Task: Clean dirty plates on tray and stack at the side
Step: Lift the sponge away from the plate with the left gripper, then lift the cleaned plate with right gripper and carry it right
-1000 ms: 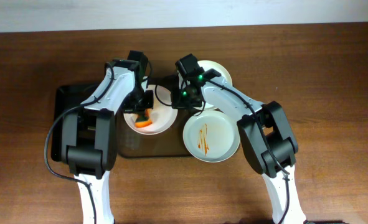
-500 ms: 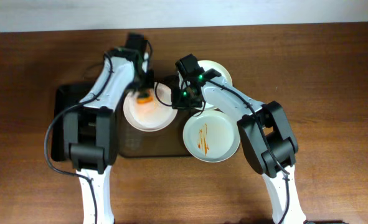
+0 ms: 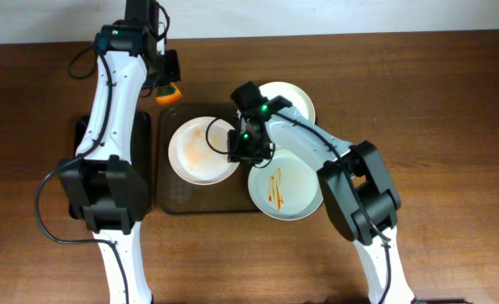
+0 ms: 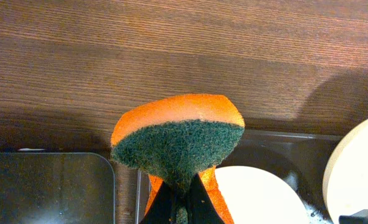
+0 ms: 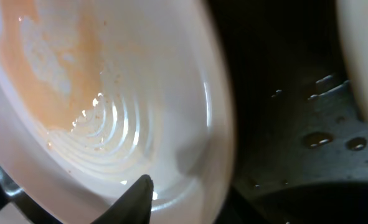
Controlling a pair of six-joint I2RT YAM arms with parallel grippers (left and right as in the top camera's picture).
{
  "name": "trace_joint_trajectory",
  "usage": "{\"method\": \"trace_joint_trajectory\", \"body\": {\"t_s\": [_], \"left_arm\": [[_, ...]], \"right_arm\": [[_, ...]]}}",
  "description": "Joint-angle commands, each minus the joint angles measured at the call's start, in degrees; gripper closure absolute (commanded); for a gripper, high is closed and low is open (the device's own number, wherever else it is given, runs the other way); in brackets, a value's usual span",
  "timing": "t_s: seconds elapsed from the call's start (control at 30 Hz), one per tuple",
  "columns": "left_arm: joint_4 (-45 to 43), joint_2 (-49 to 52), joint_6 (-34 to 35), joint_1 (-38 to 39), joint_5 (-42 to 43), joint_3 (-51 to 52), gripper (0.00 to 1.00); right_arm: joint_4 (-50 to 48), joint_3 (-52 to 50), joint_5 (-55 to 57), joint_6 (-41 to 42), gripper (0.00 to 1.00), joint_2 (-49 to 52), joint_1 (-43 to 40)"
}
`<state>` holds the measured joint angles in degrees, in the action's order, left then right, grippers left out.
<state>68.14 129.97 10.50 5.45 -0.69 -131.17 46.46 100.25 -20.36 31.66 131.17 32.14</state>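
Left arm: stretched far forward, gripper [image 3: 165, 83] clamped on the sponge [image 4: 179, 140].
Right arm: bent leftward, gripper [image 3: 242, 149] low, fingers partly open.

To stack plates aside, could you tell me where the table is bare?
The table is bare right of the streaked plate and the rear plate. Crowded: the tray, around the right claw.

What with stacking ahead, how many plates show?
3: smeared white round plate on the brown rectangular tray; sauce-streaked mint plate at its right edge; white plate beyond, partly under the right arm.
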Motion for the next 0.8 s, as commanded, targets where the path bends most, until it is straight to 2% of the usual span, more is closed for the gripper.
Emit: {"method": "trace_joint_trajectory", "body": {"t_s": [0.0,0.1,0.27,0.37,0.5,0.6,0.77], "left_arm": [[0.5,-0.5,0.1,0.4,0.1,-0.4,1.0],[2.3,-0.5,0.1,0.4,0.0,-0.2,1.0],[4.0,-0.5,0.1,0.3,1.1,-0.2,1.0],[4.0,-0.5,0.1,0.2,0.8,-0.2,1.0],[4.7,-0.5,0.1,-0.1,0.9,-0.2,1.0],[5.7,-0.5,0.1,-0.8,0.9,-0.2,1.0],[7.6,-0.5,0.1,-1.9,0.9,-0.2,1.0]], "right_arm": [[-0.8,-0.7,10.1,4.3,0.79,1.3,2.7],[-0.7,-0.7,12.1,5.3,0.95,1.3,2.7],[-0.5,-0.7,10.9,5.2,0.96,1.3,2.3],[-1.1,-0.2,5.8,1.0,0.96,1.0,1.1],[1.4,0.6,6.5,-5.0,0.96,-4.5,0.4],[4.5,0.9,13.3,-7.5,0.96,-10.7,0.5],[9.0,0.9,32.4,-10.9,0.96,-21.2,1.8]]}}
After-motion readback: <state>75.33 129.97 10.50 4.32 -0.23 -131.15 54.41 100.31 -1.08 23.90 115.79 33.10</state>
